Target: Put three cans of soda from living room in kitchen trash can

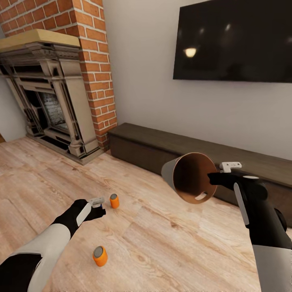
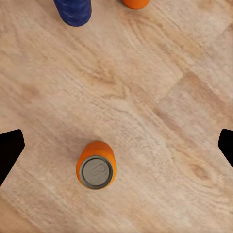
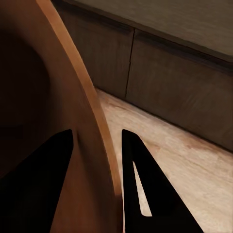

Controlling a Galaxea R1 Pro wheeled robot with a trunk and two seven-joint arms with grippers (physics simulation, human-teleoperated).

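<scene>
My right gripper [image 1: 216, 173] is shut on the rim of the trash can [image 1: 190, 178], held in the air on its side with its brown inside toward the head camera. The right wrist view shows one finger on each side of the trash can wall [image 3: 92, 121]. My left gripper [image 1: 99, 206] hangs open low over the wood floor. One orange soda can [image 1: 114, 200] stands just beside it, and a second orange can [image 1: 99, 256] is nearer to me. In the left wrist view an orange can [image 2: 97, 166] stands upright between the wide-apart fingertips [image 2: 10, 148], untouched, with the blue can [image 2: 74, 10] and another orange can [image 2: 135, 3] beyond.
The long low dark cabinet [image 1: 162, 144] runs along the wall behind the trash can, under the black TV [image 1: 235, 38]. The brick fireplace [image 1: 52, 101] stands at the far left. Light wood floor [image 1: 170, 251] spreads around the cans.
</scene>
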